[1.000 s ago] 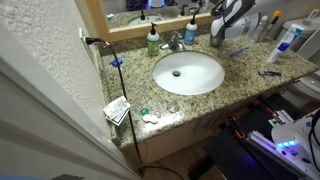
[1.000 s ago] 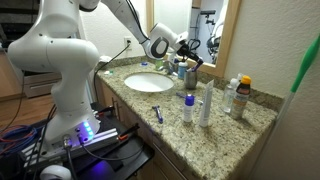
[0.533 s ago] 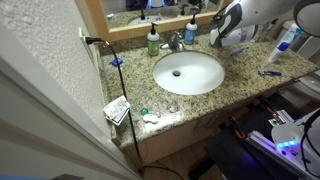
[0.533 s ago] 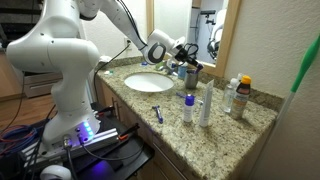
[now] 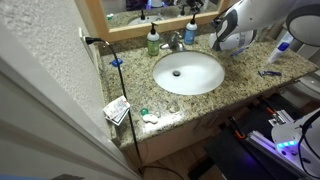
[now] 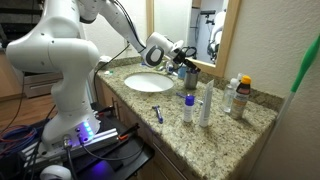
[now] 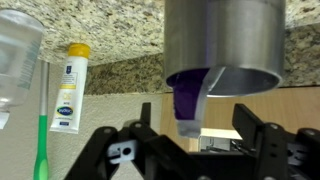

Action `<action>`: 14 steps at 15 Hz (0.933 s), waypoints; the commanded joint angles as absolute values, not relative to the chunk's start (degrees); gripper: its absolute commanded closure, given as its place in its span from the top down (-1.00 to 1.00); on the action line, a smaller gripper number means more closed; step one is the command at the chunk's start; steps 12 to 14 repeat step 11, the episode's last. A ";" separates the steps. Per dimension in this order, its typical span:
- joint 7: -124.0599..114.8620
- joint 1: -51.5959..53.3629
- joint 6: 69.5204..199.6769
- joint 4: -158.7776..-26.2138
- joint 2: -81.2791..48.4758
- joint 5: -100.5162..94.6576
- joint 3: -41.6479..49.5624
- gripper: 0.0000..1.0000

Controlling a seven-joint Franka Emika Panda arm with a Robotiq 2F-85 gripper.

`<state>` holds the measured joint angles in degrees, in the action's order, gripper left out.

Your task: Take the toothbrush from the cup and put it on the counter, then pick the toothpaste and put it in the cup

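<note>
The purple toothpaste [image 7: 185, 95] stands in the grey cup [image 7: 222, 35]. Its long side runs up and down like the cup, and it leans a little. One end sticks out of the cup's mouth and points at the pincer [image 7: 197, 120]. The pincer's fingers are apart, one on each side of that end, not touching it. The cup stands on the speckled table [image 7: 110, 35], near the sink [image 5: 188, 72].

White glossy arm [image 6: 60, 60], bulky rounded links, dark seams at joints. Grey disc-shaped wrist section [image 6: 157, 50] behind gripper [image 7: 195, 118]. Gripper all black: angular open-frame linkage, squared fingers [image 7: 250, 125], visible pivot pins. Small white tag [image 7: 122, 150] on one linkage.
</note>
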<state>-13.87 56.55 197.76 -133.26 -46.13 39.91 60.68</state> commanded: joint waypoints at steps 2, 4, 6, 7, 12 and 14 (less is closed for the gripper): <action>-17.55 55.99 198.47 -131.42 -43.73 42.74 57.55 1.00; -19.48 56.07 198.31 -129.64 -43.65 44.41 56.61 1.00; -25.41 57.23 198.28 -128.66 -45.42 42.79 57.89 1.00; -22.84 56.90 197.78 -129.45 -45.26 42.48 57.84 1.00; -25.14 57.19 197.78 -128.67 -45.34 42.48 57.84 1.00; -25.14 57.19 197.78 -128.67 -45.34 42.48 57.84 1.00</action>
